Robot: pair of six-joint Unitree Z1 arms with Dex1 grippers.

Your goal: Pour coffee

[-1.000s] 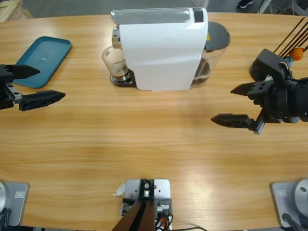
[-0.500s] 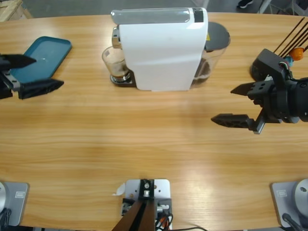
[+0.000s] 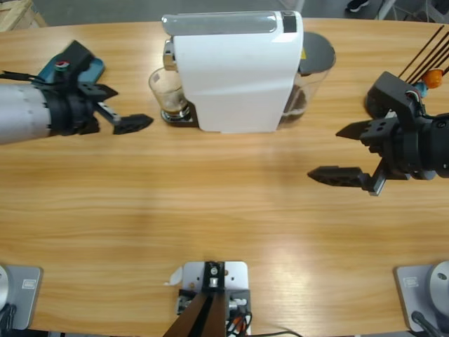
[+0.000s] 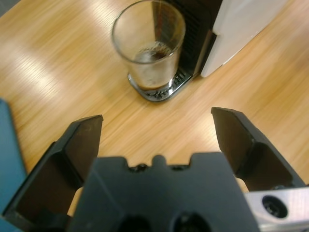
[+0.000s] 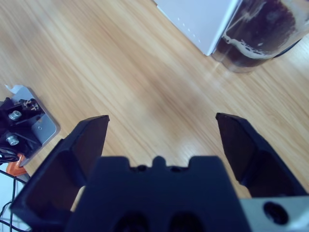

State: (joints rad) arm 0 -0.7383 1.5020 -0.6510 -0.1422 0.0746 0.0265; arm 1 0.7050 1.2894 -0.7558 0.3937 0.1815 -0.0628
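Left gripper (image 3: pixel 123 109): black jaws spread wide, nothing between them; in the high view it comes in from the 9 o'clock edge on a silver-grey forearm, tips pointing toward 3 o'clock, just short of the glass.
Right gripper (image 3: pixel 338 153): black jaws spread, holding nothing; sits at the 3 o'clock side of the long wooden table (image 3: pixel 210 210), tips pointing toward 9 o'clock, well apart from the machine.
Small clear glass tumbler (image 3: pixel 167 90): upright on the dark drip tray at the 9 o'clock face of the white box-shaped coffee machine (image 3: pixel 238 74), near 11 o'clock of the table.
Teal flat tray (image 3: pixel 95 68): mostly hidden behind the left arm, only a corner showing at 10 o'clock.
Left wrist view, tumbler (image 4: pixel 149 46): at 12 o'clock, ahead of the open jaws and apart from them, standing on the drip tray beside the machine's white wall (image 4: pixel 246 29).
Left wrist view, coffee (image 4: pixel 153 57): thin dark brown layer in the tumbler's bottom.
Left wrist view, teal tray (image 4: pixel 9 150): strip along the 9 o'clock edge.
Right wrist view, gripper (image 5: pixel 163 145): jaws apart over bare wood.
Right wrist view, machine (image 5: pixel 203 21): white corner at 12 o'clock, with its clear water tank (image 5: pixel 258 29) at 1 o'clock, dark inside.
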